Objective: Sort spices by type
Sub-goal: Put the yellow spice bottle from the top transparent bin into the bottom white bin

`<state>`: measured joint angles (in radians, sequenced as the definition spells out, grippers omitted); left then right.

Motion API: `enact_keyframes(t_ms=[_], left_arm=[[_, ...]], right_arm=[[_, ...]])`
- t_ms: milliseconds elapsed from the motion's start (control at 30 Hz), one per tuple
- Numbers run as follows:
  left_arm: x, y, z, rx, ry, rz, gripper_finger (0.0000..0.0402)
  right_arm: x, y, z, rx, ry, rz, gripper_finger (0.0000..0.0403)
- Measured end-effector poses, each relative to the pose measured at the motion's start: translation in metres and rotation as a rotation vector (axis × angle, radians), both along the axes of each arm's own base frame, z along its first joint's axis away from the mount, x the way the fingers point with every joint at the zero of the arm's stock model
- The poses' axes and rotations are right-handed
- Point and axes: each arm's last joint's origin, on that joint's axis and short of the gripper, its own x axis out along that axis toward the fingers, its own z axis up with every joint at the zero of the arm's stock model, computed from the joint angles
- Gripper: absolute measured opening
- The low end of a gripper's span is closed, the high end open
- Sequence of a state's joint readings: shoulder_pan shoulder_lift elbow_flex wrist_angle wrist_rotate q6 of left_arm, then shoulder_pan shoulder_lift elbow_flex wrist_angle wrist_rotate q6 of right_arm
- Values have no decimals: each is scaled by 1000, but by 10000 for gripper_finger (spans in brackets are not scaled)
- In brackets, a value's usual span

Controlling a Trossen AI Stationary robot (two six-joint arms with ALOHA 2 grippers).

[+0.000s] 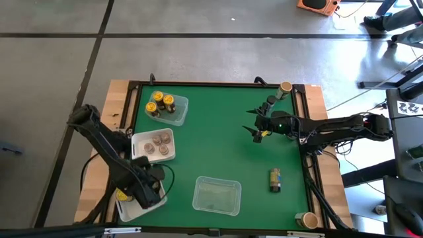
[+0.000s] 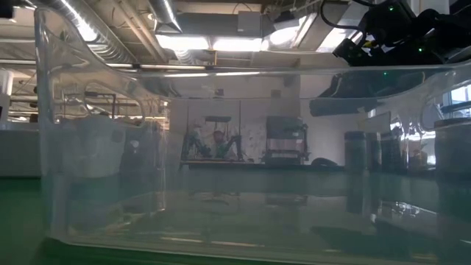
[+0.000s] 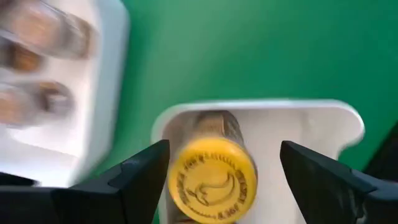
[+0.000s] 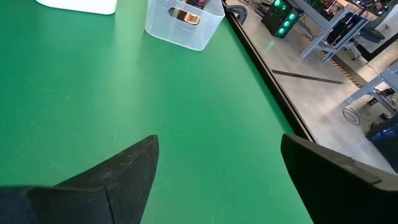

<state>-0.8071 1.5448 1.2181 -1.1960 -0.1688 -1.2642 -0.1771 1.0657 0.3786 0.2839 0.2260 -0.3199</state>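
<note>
Over the white tray, left hand straddles a yellow-lidded jar, released.

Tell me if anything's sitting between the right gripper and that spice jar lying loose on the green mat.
Nothing visible. The right gripper hangs open over bare green mat, and the loose jar lies on its side nearer the table's front edge, with only mat between them. The empty clear tray sits off to one side.

Clear tray fills view; dark arm top right.
</note>
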Motion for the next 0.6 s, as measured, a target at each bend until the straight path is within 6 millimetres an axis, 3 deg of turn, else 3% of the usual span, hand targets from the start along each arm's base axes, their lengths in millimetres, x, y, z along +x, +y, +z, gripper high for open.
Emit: enact_keyframes(t_ms=[167,367,600], left_arm=[[-4,30,22,110,-76,58,301],[3,69,45,324,-316,139,301],[16,92,52,714,-390,-55,301]], right_arm=[[0,0,0,0,0,0,337],[0,0,1,-2,-11,1,337],[0,0,0,50,-22,-9,337]])
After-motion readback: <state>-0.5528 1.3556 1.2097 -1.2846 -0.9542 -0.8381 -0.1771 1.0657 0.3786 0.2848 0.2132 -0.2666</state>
